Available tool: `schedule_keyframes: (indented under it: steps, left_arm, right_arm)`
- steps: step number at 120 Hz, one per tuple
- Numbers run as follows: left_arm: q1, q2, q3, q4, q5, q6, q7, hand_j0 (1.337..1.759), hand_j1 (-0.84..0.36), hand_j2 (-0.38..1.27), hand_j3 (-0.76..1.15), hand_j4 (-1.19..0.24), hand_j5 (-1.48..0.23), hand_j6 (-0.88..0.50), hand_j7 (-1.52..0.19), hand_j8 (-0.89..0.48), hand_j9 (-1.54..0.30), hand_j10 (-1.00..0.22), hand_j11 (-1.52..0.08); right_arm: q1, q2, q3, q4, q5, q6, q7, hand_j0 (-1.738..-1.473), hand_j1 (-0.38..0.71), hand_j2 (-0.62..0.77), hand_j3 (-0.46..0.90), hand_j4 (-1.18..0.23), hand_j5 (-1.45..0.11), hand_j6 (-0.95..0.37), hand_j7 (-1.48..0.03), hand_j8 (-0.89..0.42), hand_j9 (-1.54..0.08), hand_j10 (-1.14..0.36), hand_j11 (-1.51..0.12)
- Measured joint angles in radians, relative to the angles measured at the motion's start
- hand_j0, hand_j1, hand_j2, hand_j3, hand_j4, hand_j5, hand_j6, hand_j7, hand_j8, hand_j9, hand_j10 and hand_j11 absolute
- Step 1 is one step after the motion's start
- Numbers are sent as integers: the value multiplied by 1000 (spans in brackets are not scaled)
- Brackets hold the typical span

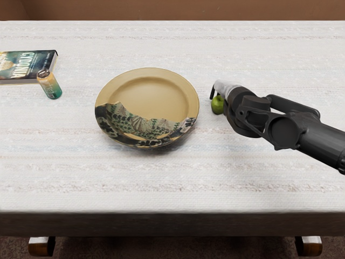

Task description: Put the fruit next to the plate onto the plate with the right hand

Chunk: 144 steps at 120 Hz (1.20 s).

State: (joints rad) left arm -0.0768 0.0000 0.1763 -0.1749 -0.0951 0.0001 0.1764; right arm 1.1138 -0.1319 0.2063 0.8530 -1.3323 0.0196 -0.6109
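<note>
A small green fruit (pixel 217 104) lies on the table just right of the tan plate (pixel 147 91), whose near rim carries a dark painted landscape. My right hand (pixel 221 93) reaches in from the right edge on a black arm and sits right at the fruit, covering its right side. The wrist hides most of the hand, so its fingers and any contact with the fruit stay unclear. The fruit rests on the table surface, off the plate. My left arm does not show.
A book (pixel 24 64) lies at the far left edge of the table. A small green and tan can (pixel 49 85) stands upright beside it. The table's front edge runs across the bottom.
</note>
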Motion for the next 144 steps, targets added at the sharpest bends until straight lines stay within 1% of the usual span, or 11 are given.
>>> schedule_keyframes:
  steps: [20, 33, 40, 52, 69, 71, 82, 106, 144]
  left_arm:
    - [0, 0, 0, 0, 0, 0, 0, 1658, 349, 0, 0, 0, 0, 0, 0, 0, 0, 0, 0]
    - [0, 0, 0, 0, 0, 0, 0, 1658, 349, 0, 0, 0, 0, 0, 0, 0, 0, 0, 0]
    - [0, 0, 0, 0, 0, 0, 0, 1658, 349, 0, 0, 0, 0, 0, 0, 0, 0, 0, 0]
    - [0, 0, 0, 0, 0, 0, 0, 1658, 349, 0, 0, 0, 0, 0, 0, 0, 0, 0, 0]
    - [0, 0, 0, 0, 0, 0, 0, 1658, 349, 0, 0, 0, 0, 0, 0, 0, 0, 0, 0]
    - [0, 0, 0, 0, 0, 0, 0, 1658, 349, 0, 0, 0, 0, 0, 0, 0, 0, 0, 0]
    - [0, 0, 0, 0, 0, 0, 0, 1658, 349, 0, 0, 0, 0, 0, 0, 0, 0, 0, 0]
    - [0, 0, 0, 0, 0, 0, 0, 1658, 349, 0, 0, 0, 0, 0, 0, 0, 0, 0, 0]
    - [0, 0, 0, 0, 0, 0, 0, 1658, 349, 0, 0, 0, 0, 0, 0, 0, 0, 0, 0]
  right_arm:
    - [-1, 0, 0, 0, 1, 0, 0, -1655, 236, -90, -1, -520, -652, -439, -662, -489, -655, -518, -654]
    - [-5, 0, 0, -1, 0, 0, -1, -1652, 248, -128, -1, -535, -666, -414, -678, -468, -671, -533, -670]
    - [-6, 0, 0, -1, -1, -1, -1, -1651, 249, -111, -2, -554, -669, -410, -691, -466, -678, -549, -677]
    - [-6, 0, 0, -1, -1, -1, -1, -1648, 258, -95, -2, -541, -695, -397, -723, -453, -707, -576, -706]
    - [-6, -1, 1, -1, 3, 1, -1, -1645, 273, -70, -1, -501, -774, -369, -783, -419, -777, -612, -775]
    - [-5, -1, 1, -1, 3, 2, -1, -1645, 272, -51, -1, -500, -783, -366, -789, -415, -785, -616, -783]
    - [-4, -1, 2, -2, 7, 2, -1, -1646, 281, -6, 0, -503, -825, -370, -821, -416, -823, -634, -821]
    - [4, -2, 10, -12, 10, 2, 0, -1650, 267, 161, 0, -589, -874, -446, -860, -494, -872, -655, -872]
    - [21, -9, 18, -12, 13, -2, -1, -1653, 238, 130, 1, -597, -915, -458, -879, -489, -921, -650, -921]
